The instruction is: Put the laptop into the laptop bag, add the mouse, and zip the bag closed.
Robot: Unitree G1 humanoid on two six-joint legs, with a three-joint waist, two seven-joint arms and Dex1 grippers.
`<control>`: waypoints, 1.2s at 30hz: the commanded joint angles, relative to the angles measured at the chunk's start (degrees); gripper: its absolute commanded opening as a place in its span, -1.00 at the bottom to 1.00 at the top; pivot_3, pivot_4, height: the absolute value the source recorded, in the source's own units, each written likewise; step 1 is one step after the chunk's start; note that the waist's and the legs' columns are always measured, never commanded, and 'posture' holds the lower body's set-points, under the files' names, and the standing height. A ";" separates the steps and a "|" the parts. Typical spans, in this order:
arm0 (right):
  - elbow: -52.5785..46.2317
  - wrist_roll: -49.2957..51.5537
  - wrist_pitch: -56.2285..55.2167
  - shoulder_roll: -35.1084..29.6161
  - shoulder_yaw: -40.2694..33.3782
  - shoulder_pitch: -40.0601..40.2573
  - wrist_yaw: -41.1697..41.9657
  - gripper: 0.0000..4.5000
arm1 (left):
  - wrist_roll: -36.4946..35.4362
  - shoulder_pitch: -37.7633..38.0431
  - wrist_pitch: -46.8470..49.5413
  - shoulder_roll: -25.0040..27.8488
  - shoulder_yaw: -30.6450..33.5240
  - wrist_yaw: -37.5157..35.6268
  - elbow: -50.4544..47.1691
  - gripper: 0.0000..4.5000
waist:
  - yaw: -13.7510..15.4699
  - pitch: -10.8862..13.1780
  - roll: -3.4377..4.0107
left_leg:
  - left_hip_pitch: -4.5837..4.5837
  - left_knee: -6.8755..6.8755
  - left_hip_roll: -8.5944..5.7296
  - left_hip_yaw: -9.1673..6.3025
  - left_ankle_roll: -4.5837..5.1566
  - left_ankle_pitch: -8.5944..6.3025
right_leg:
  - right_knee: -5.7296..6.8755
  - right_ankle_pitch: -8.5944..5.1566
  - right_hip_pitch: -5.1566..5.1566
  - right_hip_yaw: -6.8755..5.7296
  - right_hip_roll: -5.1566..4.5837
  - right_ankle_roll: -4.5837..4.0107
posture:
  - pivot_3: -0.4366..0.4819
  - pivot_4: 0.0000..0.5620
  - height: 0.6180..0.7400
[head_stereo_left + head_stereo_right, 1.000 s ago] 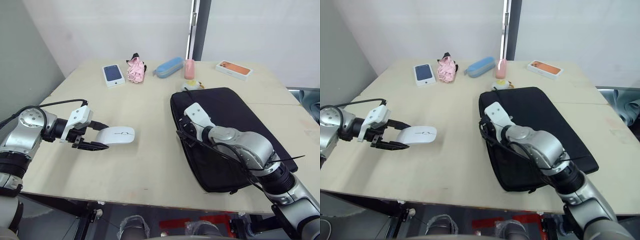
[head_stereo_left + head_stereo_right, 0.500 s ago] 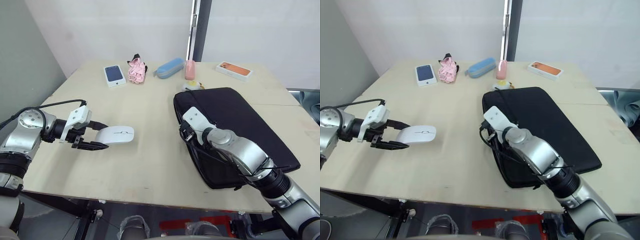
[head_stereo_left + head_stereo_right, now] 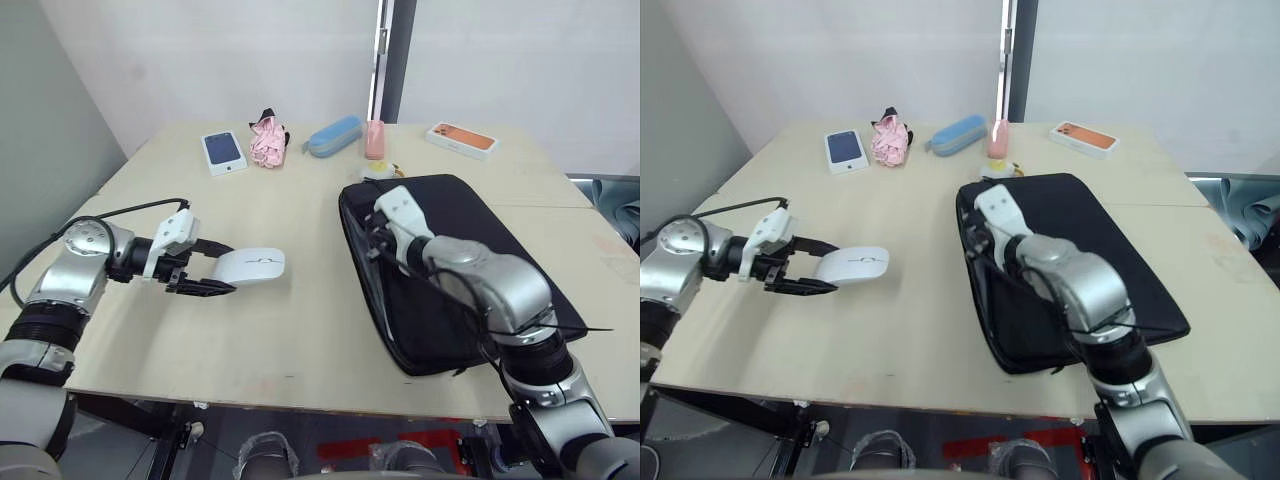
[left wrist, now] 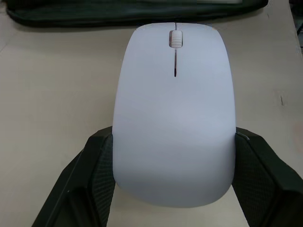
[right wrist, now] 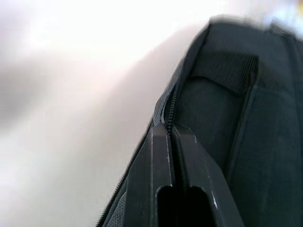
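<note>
While gripping the mouse at left of centre in the left eye view, the left end effector is hovering well apart from the laptop bag. Seen in the left wrist view, the fingers are pinching only the mouse's rear, risking a slip. Seen in the right wrist view, the right end effector is pressing together at the bag's zip and holds the bag open for the mouse.

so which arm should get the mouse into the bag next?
Left. Its gripper already clamps the mouse between both fingers, nose toward the laptop bag. The right gripper is shut at the bag's zip edge, probably best kept there.
</note>
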 commanded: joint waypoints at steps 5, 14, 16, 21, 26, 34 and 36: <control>-4.07 5.50 4.85 -3.11 -9.37 -6.39 5.06 -0.99 | 4.14 -6.76 -0.11 -7.73 -0.60 -0.49 1.99 0.25 | 0.63 0.00 0.00 | -0.01 0.03 -0.02 -0.01 -0.01 0.02 | 0.02 -0.05 0.02 0.01 -0.01 -0.09 | -0.05 -0.47 1.00; -3.29 6.54 4.00 -6.06 -10.68 -7.40 6.81 -0.99 | 12.83 -14.34 -5.24 -21.50 -3.32 7.52 11.44 0.25 | 0.82 0.00 -0.01 | -0.06 0.06 -0.02 0.00 0.03 0.04 | 0.04 0.02 0.02 0.03 -0.01 0.02 | -0.05 -0.47 1.00; -3.43 6.62 3.89 -6.00 -10.43 -7.21 6.60 -0.99 | 14.92 -15.98 -6.78 -24.47 -3.74 9.93 15.19 0.25 | 0.85 0.00 -0.02 | -0.07 0.06 -0.02 0.00 0.05 0.06 | 0.04 0.04 0.03 0.03 -0.01 0.05 | -0.05 -0.47 1.00; -3.55 6.45 3.77 -5.74 -10.37 -6.94 6.02 -0.99 | 18.12 -20.23 -9.53 -31.83 -3.21 17.57 22.99 0.25 | 0.94 0.02 -0.04 | -0.09 0.12 -0.03 -0.03 0.14 0.10 | 0.05 0.11 0.03 0.02 -0.01 0.15 | -0.05 -0.47 1.00; -4.02 5.94 3.73 -5.92 -10.39 -5.93 5.24 -0.99 | 20.59 -23.15 -10.92 -38.62 -3.49 23.70 28.19 0.25 | 1.00 0.03 -0.06 | -0.10 0.12 -0.04 -0.03 0.16 0.11 | 0.06 0.10 0.05 0.03 -0.02 0.13 | -0.05 -0.47 1.00; -4.55 5.90 3.63 -5.54 -10.52 -5.31 4.13 -0.99 | 21.51 -24.93 -12.02 -43.86 -2.31 25.96 31.78 0.25 | 1.16 0.05 -0.09 | -0.09 0.14 -0.06 -0.01 0.43 0.26 | 0.05 0.09 0.08 0.07 -0.04 0.11 | -0.05 -0.47 1.00; -4.63 5.93 3.67 -5.42 -10.66 -5.26 3.88 -0.99 | 21.50 -24.92 -12.41 -44.64 -1.88 26.35 32.32 0.25 | 1.20 0.05 -0.09 | -0.09 0.15 -0.08 -0.01 0.44 0.26 | 0.05 0.08 0.08 0.07 -0.05 0.09 | -0.05 -0.47 1.00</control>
